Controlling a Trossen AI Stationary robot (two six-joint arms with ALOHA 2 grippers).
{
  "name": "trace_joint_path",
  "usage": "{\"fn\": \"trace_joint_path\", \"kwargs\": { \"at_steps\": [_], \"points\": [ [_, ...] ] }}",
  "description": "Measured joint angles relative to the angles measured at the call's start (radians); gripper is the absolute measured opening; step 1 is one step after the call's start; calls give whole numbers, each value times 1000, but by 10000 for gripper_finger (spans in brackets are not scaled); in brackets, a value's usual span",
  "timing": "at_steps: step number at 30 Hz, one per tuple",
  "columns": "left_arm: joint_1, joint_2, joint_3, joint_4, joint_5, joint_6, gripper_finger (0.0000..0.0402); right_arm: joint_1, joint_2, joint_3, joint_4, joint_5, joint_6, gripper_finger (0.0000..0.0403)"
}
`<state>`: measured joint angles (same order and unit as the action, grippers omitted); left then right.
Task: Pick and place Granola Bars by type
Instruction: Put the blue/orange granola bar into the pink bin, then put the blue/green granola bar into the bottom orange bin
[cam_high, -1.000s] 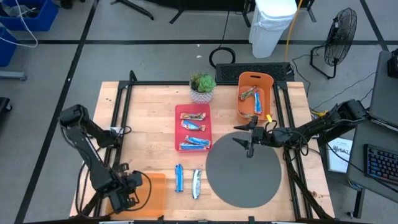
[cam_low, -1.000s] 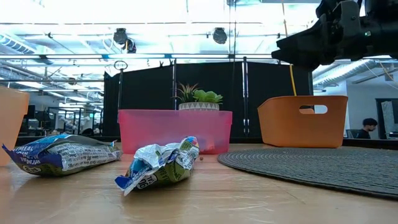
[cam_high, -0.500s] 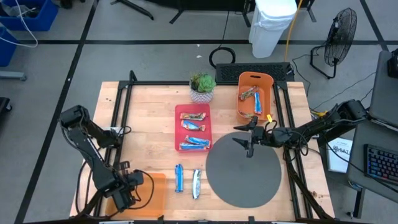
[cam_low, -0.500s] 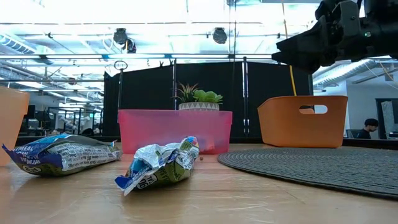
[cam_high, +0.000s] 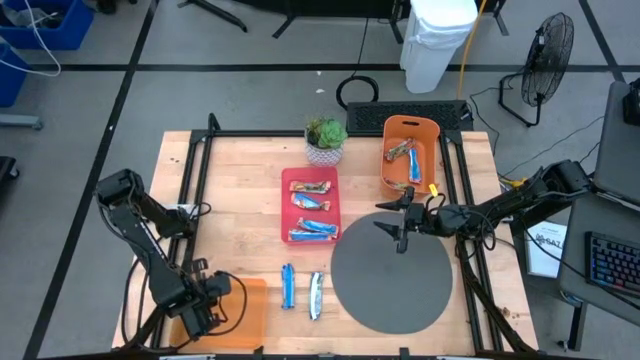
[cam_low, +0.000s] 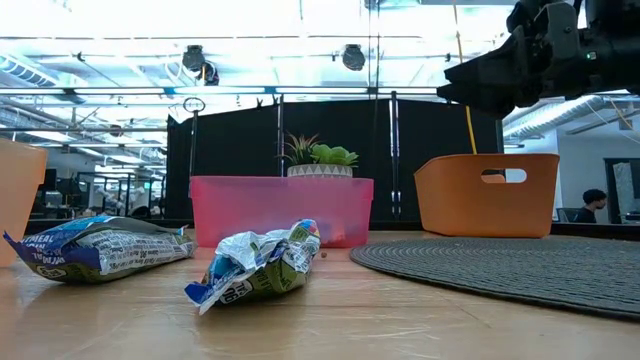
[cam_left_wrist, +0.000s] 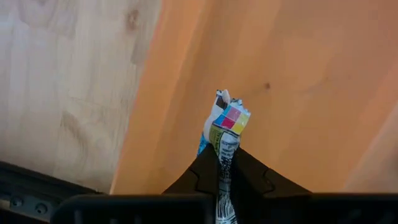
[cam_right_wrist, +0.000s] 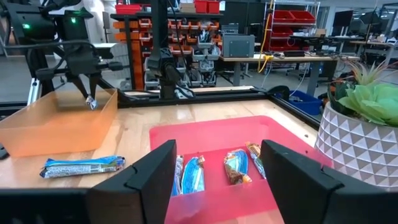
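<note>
My left gripper (cam_high: 203, 305) hangs over the flat orange tray (cam_high: 250, 310) at the table's near left corner, shut on a blue-and-white granola bar (cam_left_wrist: 227, 121). Two more blue-and-white bars (cam_high: 288, 286) (cam_high: 316, 295) lie flat on the wood beside that tray, also seen in the low view (cam_low: 100, 248) (cam_low: 260, 265). Several bars lie in the red tray (cam_high: 312, 205) and in the orange bin (cam_high: 410, 160). My right gripper (cam_high: 393, 220) waits open above the grey mat's far edge. My left gripper pinches the bar between its two fingers (cam_left_wrist: 205, 171), coming from above and pointing down. The wrapper's crimped end (cam_left_wrist: 230, 115) with coloured squares sticks out past the fingertips. In the right wrist view the bar (cam_right_wrist: 91, 101) hangs below the fingers over the tray; whether it touches the floor I cannot tell.
A round grey mat (cam_high: 392, 280) covers the near right of the table. A potted succulent (cam_high: 325, 140) stands at the far edge behind the red tray. Black frame rails (cam_high: 195, 180) run along the left and right sides. Bare wood lies between the orange tray and the red tray.
</note>
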<state>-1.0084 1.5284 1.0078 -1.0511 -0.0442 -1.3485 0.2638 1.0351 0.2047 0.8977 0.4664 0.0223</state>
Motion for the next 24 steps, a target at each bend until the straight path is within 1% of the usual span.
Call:
{"fn": "trace_joint_path", "kwargs": {
  "at_steps": [4,8,10,12,14,17,19,21,24],
  "points": [
    [0,0,0,7,-33,-45,67,0,0,0,-8,0,0,224],
    [0,0,0,7,-44,-53,92,0,0,0,-12,0,4,224],
    [0,0,0,8,-54,-51,100,0,0,0,-12,0,30,224],
    [0,0,0,7,-62,-41,106,0,1,0,-15,-3,93,224],
    [0,0,0,7,-74,-32,110,-1,1,-4,-19,-42,165,224],
    [0,0,0,7,-103,-8,112,-1,14,-8,-8,-175,199,224],
    [0,0,0,8,-125,-9,112,6,34,-7,42,-267,209,224],
    [0,0,0,8,-148,-16,112,30,68,5,81,-288,192,223],
    [0,-1,0,8,-173,-16,112,85,146,62,84,-233,105,222]
  ]
}}
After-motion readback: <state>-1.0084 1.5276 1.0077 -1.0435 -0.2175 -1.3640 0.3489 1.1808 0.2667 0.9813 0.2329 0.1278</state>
